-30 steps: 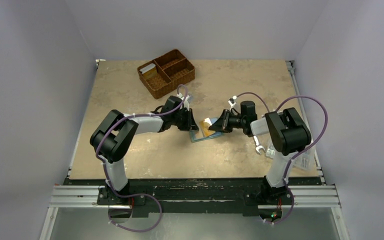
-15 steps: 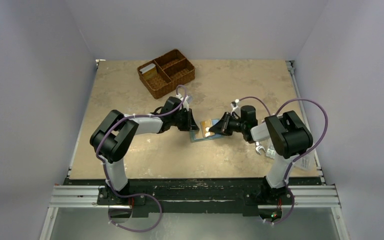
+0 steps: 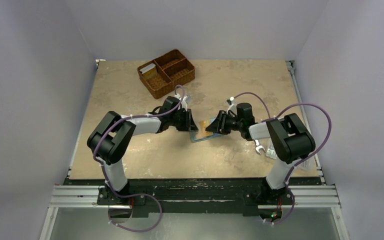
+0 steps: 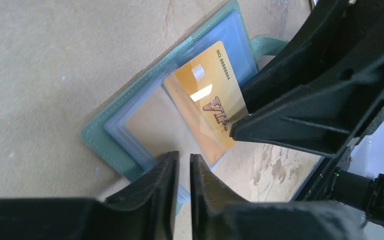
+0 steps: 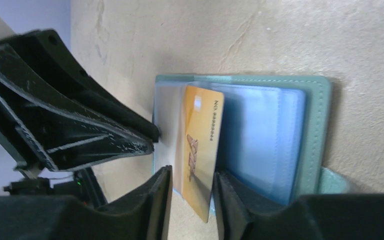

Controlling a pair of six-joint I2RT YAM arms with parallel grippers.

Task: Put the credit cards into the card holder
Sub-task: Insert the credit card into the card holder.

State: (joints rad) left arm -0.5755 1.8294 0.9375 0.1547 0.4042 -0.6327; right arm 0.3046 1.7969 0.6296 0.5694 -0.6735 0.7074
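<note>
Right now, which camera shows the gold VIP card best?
Left wrist: the gold card faces it, lettering readable. Right wrist shows the card foreshortened, lettering sideways. Top external shows only a small orange patch.

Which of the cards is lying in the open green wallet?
The gold card marked VIP, among the clear sleeves of the teal card holder; the other cards sit in the left compartment of the wicker basket.

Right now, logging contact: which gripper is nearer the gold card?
Right. Right gripper straddles the gold card; left gripper sits at the edge of the card holder.
</note>
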